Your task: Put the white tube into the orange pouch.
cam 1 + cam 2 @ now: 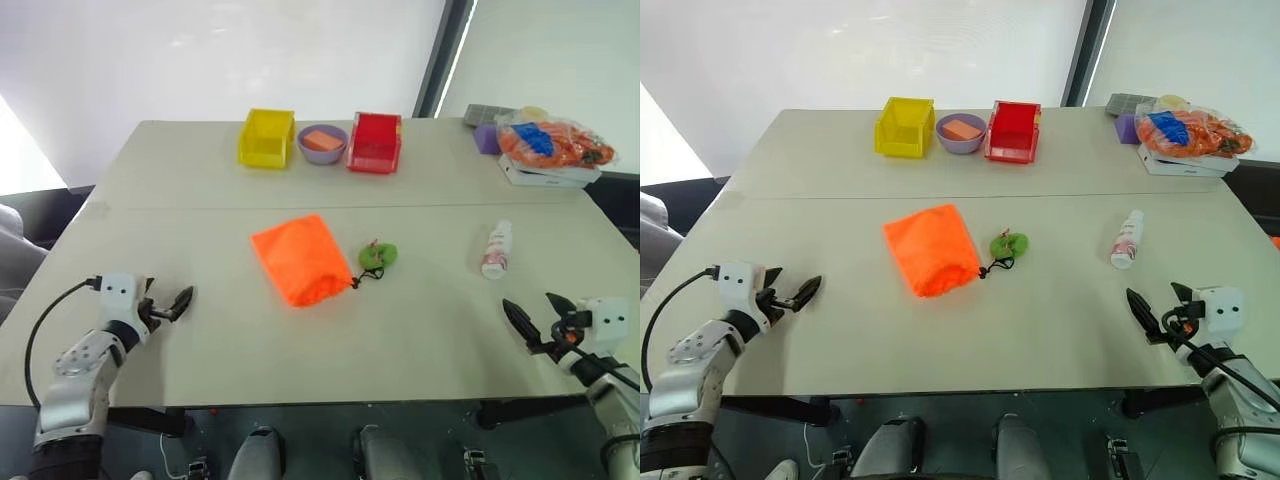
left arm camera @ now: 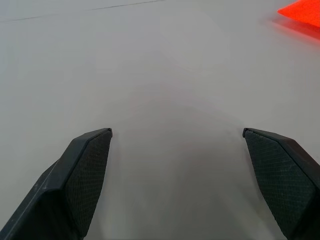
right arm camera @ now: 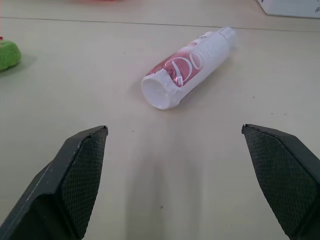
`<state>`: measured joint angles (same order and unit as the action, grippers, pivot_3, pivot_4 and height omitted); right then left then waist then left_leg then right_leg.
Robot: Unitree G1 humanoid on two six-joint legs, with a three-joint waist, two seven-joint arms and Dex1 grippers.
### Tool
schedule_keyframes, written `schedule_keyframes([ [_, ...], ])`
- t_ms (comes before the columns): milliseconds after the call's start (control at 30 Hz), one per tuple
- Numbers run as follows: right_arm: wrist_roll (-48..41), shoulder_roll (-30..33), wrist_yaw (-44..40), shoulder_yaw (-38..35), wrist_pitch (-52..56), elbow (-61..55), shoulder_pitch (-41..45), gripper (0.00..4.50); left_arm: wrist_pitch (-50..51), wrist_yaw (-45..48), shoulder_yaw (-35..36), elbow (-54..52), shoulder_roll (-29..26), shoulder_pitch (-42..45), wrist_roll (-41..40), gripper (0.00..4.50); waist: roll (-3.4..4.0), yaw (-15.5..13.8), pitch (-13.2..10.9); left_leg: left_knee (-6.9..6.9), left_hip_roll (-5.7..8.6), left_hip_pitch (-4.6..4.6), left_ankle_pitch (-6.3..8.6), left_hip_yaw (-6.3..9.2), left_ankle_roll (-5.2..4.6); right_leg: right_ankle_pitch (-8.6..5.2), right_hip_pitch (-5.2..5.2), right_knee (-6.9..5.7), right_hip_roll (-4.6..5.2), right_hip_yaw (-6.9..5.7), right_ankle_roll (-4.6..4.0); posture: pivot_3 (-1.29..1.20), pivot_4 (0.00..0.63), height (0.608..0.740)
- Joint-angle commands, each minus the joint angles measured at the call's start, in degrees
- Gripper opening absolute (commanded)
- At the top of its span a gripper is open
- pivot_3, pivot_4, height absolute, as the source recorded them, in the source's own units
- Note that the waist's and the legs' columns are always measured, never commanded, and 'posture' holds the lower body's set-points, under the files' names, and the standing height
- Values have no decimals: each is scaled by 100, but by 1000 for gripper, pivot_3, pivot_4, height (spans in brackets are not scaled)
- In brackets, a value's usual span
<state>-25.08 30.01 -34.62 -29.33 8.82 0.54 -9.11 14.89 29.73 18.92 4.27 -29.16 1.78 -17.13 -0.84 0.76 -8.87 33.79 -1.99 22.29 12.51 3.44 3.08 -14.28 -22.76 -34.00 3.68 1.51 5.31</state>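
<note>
Left eye view: a wide, matte beige table with a thin seam running across it stands before a pale wall with a dark post. Along its far edge sit a yellow bin, a lilac bowl and a red bin; at the far right corner lies a clear bag of orange items on a white box.

The white tube lies flat on the right side of the table, its long axis running near to far, reddish-pink printed end toward the robot. The orange pouch, flat crinkled fabric, lies mid-table, well apart from the tube, its gathered mouth toward the green fuzzy ball on the black cord.

The left gripper hovers with fingers spread apart and empty; the right gripper likewise, near the tube, not touching it.
</note>
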Motion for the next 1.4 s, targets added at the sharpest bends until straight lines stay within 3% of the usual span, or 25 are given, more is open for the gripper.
schedule_keyframes([
  [33, -52, -26, 66, -28, -43, -217, 20, 4455, -4, 23, 73, -162, -73, 17, -71, 4500, 0, 0, 0, 0, 0, 0, 0, 0, 0, 0, 0, 0, 0, 0, 0, 0, 150, 740],
  [333, -68, -60, 180, 59, 100, -527, -47, 4455, 13, -67, -14, -318, -72, 175, 4, 4500, 0, 0, 0, 0, 0, 0, 0, 0, 0, 0, 0, 0, 0, 0, 0, 0, 150, 740],
  [600, -545, 4, -167, 401, 697, -1286, -187, 4455, 168, -14, -990, -1901, 206, 346, 91, 4500, 2, -19, 0, 1, 1, 8, -1, -1, -2, 7, 19, 0, 3, 1, -12, 0, 150, 740],
  [767, -553, 28, -316, 810, 923, -1839, -333, 4455, 308, 198, -1631, -2500, 89, 679, 297, 4500, 6, 0, 2, 0, 1, 6, -3, 1, -5, 0, 16, -2, -4, 1, 0, 0, 150, 740],
  [1000, -148, 55, -329, 1611, 852, -2377, -270, 4455, -37, 534, -3272, -2717, -266, 1093, 1678, 4500, 6, -5, 2, 3, 2, 7, -3, 1, -5, -1, 15, 0, -4, 1, 2, 0, 150, 740],
  [1233, 236, 28, -314, 2166, 724, -2588, -101, 4455, 180, -151, -4005, -2372, 89, 1422, 3035, 4500, 2, -9, -1, 4, 2, 11, -3, 2, -5, -1, 11, 4, -3, 0, 2, 0, 150, 740],
  [1400, 525, 143, -497, 2519, 529, -2612, -146, 4455, 343, -395, -4107, -2121, 395, 1592, 3473, 4500, -1, -8, -2, 2, 2, 11, -4, 2, -6, -2, 13, 3, -5, 0, 3, 0, 150, 740],
])
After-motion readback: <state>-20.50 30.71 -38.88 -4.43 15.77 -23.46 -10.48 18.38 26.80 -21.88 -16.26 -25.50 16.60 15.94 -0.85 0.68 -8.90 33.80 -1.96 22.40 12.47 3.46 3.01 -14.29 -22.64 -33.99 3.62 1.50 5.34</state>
